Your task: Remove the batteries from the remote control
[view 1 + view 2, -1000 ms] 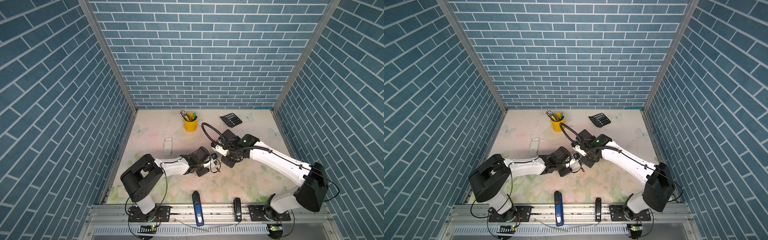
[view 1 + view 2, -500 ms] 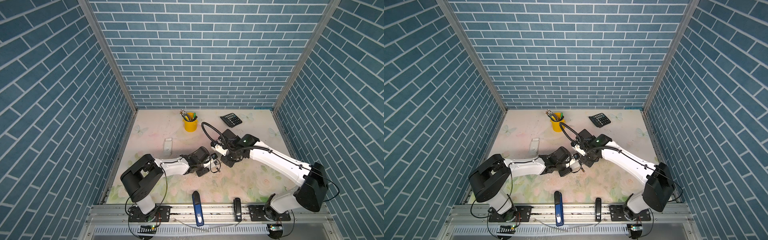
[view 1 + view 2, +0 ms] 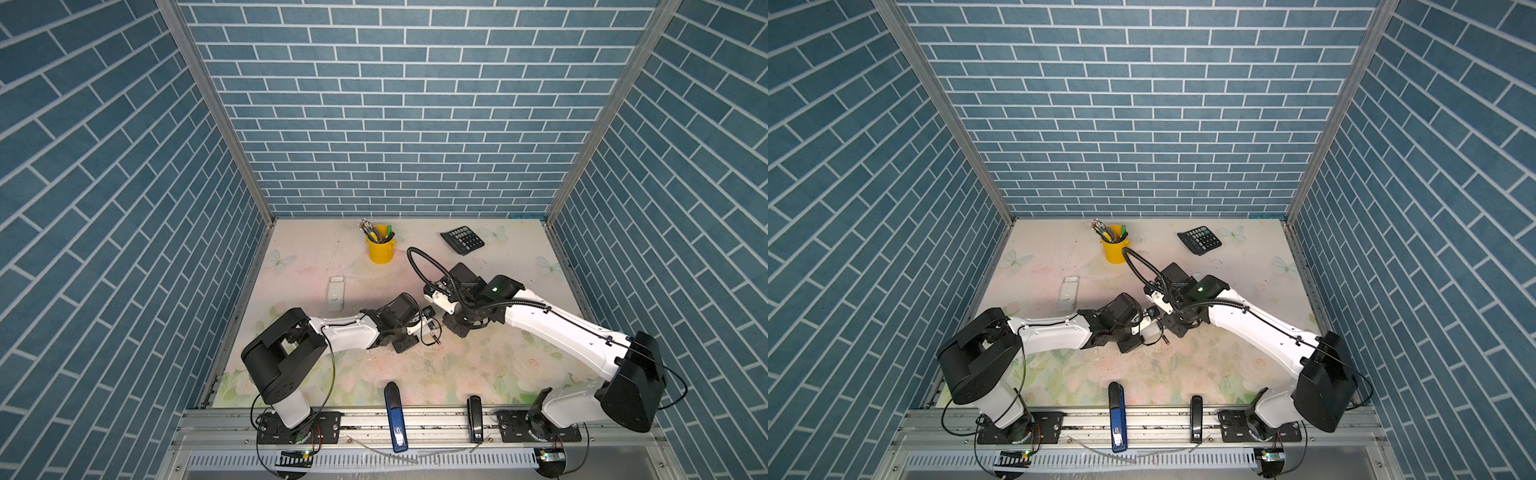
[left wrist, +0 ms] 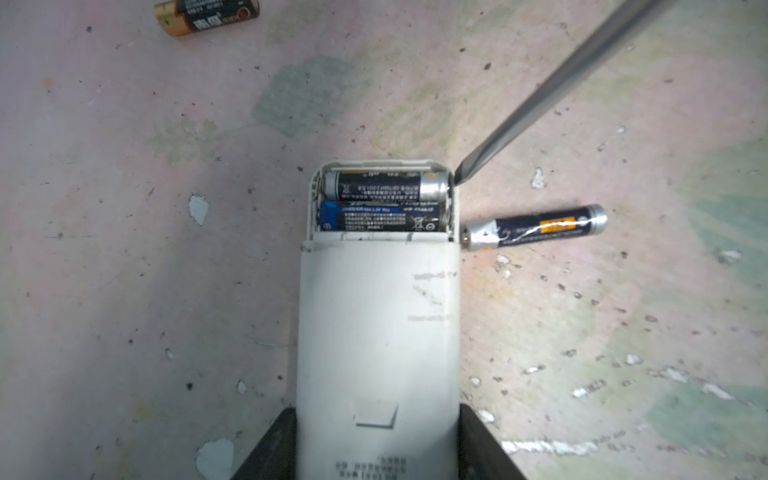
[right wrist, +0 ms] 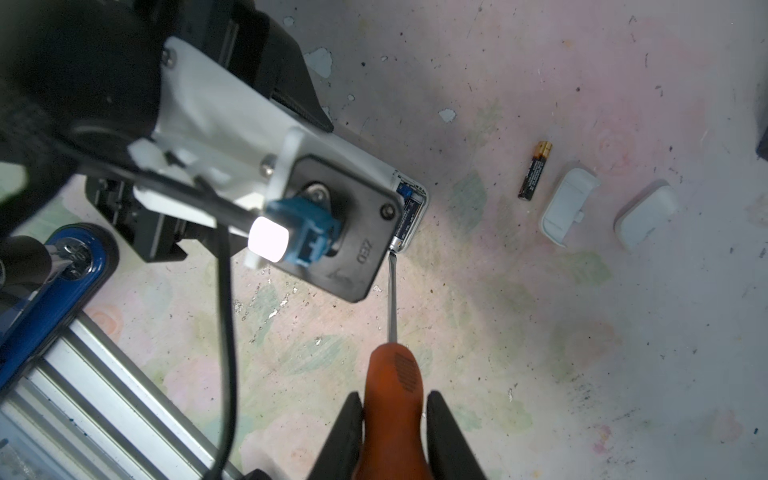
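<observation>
Batteries (image 4: 384, 188), two, inside remote control (image 4: 378, 324)

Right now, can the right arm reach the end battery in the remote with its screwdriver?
Probably yes. The compartment of the remote lies uncovered, and the screwdriver tip is at the silver end of that battery, with nothing between.
</observation>
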Controlling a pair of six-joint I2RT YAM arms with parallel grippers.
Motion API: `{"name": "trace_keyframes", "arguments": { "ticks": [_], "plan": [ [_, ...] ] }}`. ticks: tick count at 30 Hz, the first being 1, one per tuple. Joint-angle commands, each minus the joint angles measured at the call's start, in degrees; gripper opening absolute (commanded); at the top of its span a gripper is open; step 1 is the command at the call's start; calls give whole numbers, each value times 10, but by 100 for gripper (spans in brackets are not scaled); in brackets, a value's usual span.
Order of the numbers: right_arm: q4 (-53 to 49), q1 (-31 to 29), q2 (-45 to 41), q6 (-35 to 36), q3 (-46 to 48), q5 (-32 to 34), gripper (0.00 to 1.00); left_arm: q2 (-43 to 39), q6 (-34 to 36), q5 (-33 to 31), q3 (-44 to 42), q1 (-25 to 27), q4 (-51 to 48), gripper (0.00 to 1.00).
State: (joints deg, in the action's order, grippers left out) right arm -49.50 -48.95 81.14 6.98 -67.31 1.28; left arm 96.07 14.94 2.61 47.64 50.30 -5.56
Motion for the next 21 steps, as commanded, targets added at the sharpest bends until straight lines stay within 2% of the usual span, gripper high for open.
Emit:
{"name": "trace_keyframes", "arguments": {
  "ticks": [1,21],
  "plan": [
    [36,0,-20,-14,23,14,0,19,6,3,1,5,-29,24],
    [85,0,-29,-45,37,-18,0,24,8,11,7,8,-33,23]
  ]
}}
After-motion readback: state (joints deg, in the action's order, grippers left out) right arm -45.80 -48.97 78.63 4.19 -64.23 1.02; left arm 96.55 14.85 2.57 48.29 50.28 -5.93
